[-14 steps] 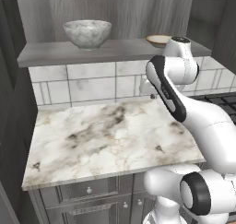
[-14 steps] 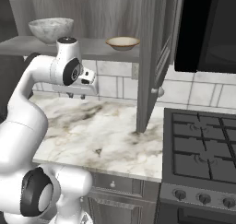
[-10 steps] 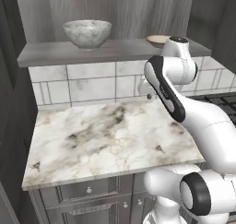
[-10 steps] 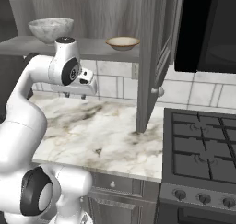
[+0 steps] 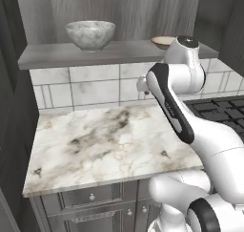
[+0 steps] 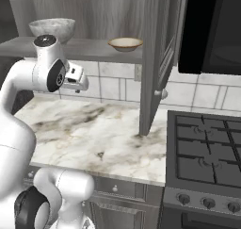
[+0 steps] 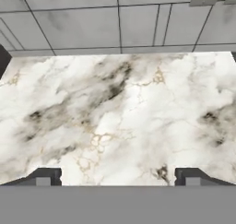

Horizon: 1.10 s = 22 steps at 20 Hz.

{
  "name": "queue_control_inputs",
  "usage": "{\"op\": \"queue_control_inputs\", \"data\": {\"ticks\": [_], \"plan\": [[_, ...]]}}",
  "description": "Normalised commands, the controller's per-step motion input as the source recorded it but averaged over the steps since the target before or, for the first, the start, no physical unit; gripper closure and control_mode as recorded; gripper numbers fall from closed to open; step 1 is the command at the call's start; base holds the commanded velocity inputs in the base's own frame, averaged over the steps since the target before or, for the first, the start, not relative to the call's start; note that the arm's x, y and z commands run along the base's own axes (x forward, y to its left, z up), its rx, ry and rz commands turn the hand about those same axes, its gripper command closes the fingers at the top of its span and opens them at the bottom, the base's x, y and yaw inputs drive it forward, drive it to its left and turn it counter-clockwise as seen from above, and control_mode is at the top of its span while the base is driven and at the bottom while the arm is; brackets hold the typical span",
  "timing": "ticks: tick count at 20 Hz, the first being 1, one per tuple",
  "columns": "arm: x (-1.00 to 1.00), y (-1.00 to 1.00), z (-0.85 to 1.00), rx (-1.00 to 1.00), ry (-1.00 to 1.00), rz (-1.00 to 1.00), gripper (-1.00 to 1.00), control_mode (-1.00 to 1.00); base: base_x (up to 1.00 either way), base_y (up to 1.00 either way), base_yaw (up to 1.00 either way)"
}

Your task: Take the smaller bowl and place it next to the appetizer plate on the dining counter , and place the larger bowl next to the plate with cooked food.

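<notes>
The smaller bowl (image 6: 125, 44) sits on the wooden shelf (image 5: 119, 52) beside the open cabinet door (image 6: 155, 58), well apart from the larger bowl (image 5: 90, 34) at the shelf's other end, while the pincer (image 7: 118, 176), spread wide and empty, hovers over the marble bench (image 5: 109, 145) below.

Even, soft rendered light (slightly blurry throughout)
</notes>
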Motion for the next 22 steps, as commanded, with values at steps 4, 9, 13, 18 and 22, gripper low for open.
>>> {"op": "queue_control_inputs", "data": {"ticks": [4,9,13,18,22], "plan": [[-0.12,0.38,0.35,0.08,-0.37,-0.15,-1.0,-1.0,0.0,0.0,0.0],[-0.17,0.54,0.38,0.08,-0.41,-0.17,-1.0,-1.0,0.0,0.0,0.0],[-0.06,0.61,0.44,0.1,-0.42,-0.18,-1.0,-1.0,0.0,0.0,0.0],[0.0,0.48,0.61,0.14,-0.32,-0.09,-1.0,-1.0,0.0,0.0,0.0],[0.0,0.31,0.67,0.18,-0.22,0.0,-1.0,-1.0,0.0,0.0,0.0]]}}
